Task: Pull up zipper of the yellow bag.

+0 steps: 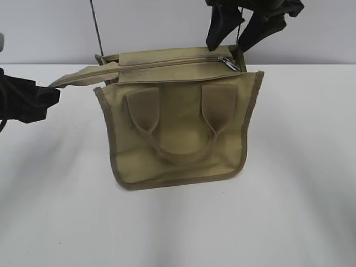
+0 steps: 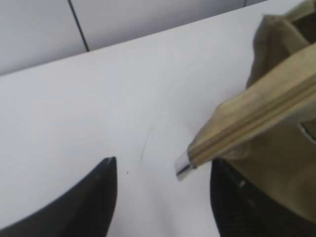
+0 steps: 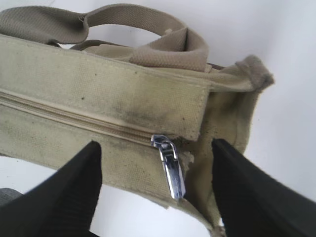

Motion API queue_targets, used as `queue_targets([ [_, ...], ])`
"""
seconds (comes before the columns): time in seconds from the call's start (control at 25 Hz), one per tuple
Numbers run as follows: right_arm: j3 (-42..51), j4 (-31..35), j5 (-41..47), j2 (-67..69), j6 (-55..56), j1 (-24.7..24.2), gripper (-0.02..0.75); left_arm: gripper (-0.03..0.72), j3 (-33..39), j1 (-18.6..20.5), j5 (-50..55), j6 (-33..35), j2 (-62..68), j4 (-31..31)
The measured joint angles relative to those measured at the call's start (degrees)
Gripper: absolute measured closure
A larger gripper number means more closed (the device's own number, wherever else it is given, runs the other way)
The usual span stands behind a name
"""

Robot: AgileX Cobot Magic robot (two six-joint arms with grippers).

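The yellow bag (image 1: 178, 128) lies on the white table with its handles facing me. Its zipper (image 1: 167, 63) runs along the top edge and looks closed. The silver pull tab (image 1: 228, 63) sits at the right end. The zipper tape's tail (image 1: 72, 78) sticks out to the left. My left gripper (image 1: 47, 97) is open. In the left wrist view the left gripper (image 2: 163, 165) has the tail's tip (image 2: 183, 165) between its fingers, not clamped. My right gripper (image 1: 227, 45) is open above the tab. In the right wrist view the right gripper (image 3: 155, 145) straddles the tab (image 3: 170, 170) without touching it.
The white table (image 1: 178, 228) stretches in front of the bag and to both sides. A grey wall (image 1: 156, 28) with a dark vertical seam stands just behind the table's back edge.
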Motion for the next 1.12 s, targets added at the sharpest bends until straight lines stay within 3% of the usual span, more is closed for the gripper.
queue_targets([
  [0.12, 0.0, -3.0, 0.0, -2.0, -0.3, 0.0, 0.18, 0.192, 0.0, -1.3, 7.9, -4.9, 0.0, -1.1],
  [0.36, 0.0, -8.1, 0.0, -7.9, -0.6, -0.1, 0.191, 0.249, 0.0, -8.3, 28.3, -5.7, 0.0, -12.3],
  [0.48, 0.0, -10.0, 0.0, -12.3, -1.1, 1.0, 0.195, 0.266, -0.9, -10.7, 38.0, 3.1, 0.0, -23.0],
  [0.6, 0.0, -12.5, 0.0, -16.8, -1.2, 4.0, 0.195, 0.27, -4.7, -11.0, 48.8, 18.2, 0.0, -37.3],
  [0.68, 0.0, -13.6, 0.0, -19.7, -1.2, 6.8, 0.195, 0.27, -8.5, -11.0, 56.2, 23.1, -0.1, -41.8],
  [0.88, 0.0, -14.6, 0.0, -27.5, -1.2, 12.1, 0.195, 0.236, -15.2, -11.1, 69.0, 25.9, -6.1, -44.6],
  [1.12, 0.1, -15.4, 0.0, -37.7, -1.2, 14.9, 0.195, 0.219, -15.9, -11.1, 78.4, 26.1, -21.9, -45.0],
])
